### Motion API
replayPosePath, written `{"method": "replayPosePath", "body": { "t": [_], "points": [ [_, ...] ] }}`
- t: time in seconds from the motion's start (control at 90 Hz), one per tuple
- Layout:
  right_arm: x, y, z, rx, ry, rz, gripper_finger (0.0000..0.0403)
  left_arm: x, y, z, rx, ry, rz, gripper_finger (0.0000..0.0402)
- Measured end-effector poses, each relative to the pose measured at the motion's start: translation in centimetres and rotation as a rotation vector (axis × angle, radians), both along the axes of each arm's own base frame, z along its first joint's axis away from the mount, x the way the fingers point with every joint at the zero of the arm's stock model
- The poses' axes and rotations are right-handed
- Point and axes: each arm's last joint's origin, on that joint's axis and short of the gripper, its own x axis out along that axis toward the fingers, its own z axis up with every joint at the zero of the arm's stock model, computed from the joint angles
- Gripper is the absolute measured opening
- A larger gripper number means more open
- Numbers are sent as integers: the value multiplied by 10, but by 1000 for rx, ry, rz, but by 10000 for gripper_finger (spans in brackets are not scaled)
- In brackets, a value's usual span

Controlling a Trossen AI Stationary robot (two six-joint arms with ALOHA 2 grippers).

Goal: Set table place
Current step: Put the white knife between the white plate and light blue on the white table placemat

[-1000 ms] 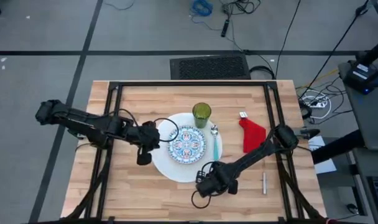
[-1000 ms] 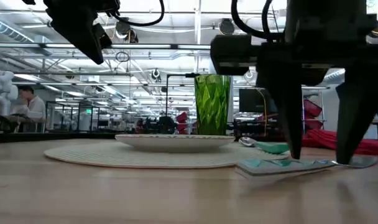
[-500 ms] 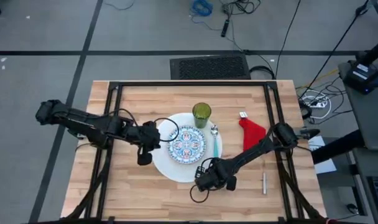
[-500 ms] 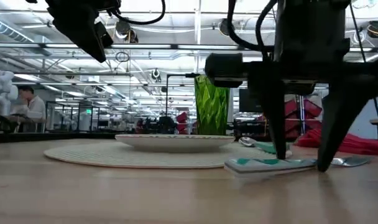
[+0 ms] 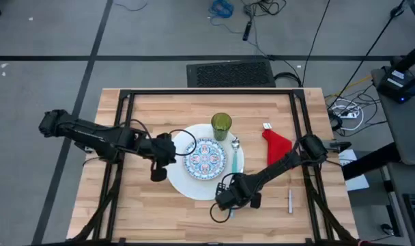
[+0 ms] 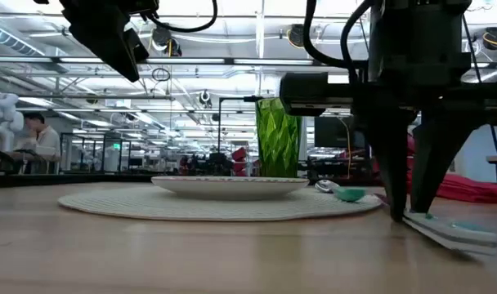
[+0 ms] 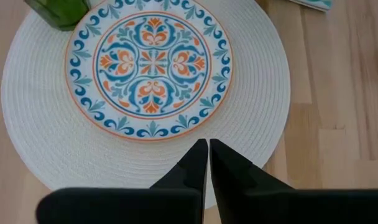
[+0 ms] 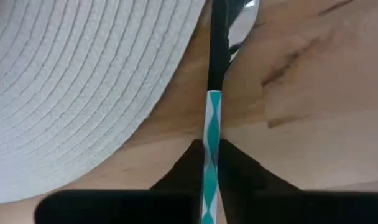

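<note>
On the left of the desk [image 5: 139, 205], the left hand [image 5: 157, 176] hung above the wood just beside the rim of the large white plate [image 5: 187, 186]. Its own wrist camera settled what the overhead picture could not: the two fingers [image 7: 195, 163] were pressed together, holding nothing, and beyond them lay the small patterned plate [image 7: 150, 66] centred on the white plate [image 7: 263, 106], with the base of the green tumbler [image 7: 57, 11] at the white plate's edge. The level view showed only that this hand [image 6: 109, 37] was raised well clear of the desk.

In the middle, seen from above, the patterned plate [image 5: 205, 158] rested on the white plate, the tumbler [image 5: 221, 126] stood at the far rim, and a teal-handled spoon [image 5: 235, 156] lay along the plate's right side. Further right a red napkin [image 5: 278, 147] lay on the wood, and near the front right a small silver piece of cutlery [image 5: 289, 201] lay apart from everything.

The right hand [image 5: 230, 202] was down at the front rim of the white plate. From overhead its grip was hidden — the right wrist view showed the fingers [image 8: 235, 168] clenched on a teal-and-white striped handle [image 8: 211, 149] with the plate's edge [image 8: 83, 81] just beside it. The level view added that this handle [image 6: 449, 231] was tilted, its free end low over the desk.
</note>
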Motion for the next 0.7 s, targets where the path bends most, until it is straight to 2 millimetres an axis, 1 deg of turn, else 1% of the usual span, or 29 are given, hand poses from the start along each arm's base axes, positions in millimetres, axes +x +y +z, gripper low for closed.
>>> {"method": "replayPosePath", "body": {
  "t": [0.1, 0.211, 0.322, 0.422, 0.522, 0.622, 0.7],
  "points": [
    [-1, 6, 8, 5, -9, 16, 11, 0, 0, 0, 0, 1, 0, 3],
    [-5, 13, 32, 11, -18, 37, 9, 0, 0, 0, 0, 3, 0, 3],
    [-11, 16, 55, -23, 23, 56, 8, 0, 0, 0, 0, 3, 0, 3],
    [-14, 18, 89, -49, 13, 72, 8, 0, 0, 0, 0, 3, 0, 3],
    [-16, 19, 121, -109, -43, 88, 7, 0, 0, 0, 0, -5, -2, 3],
    [-14, 15, 154, -213, -154, 106, 7, 1, 0, 1, -1, -12, -2, 3],
    [-16, 10, 182, -336, -248, 177, 7, 3, -1, 3, -9, -43, 0, 3]
  ]
}}
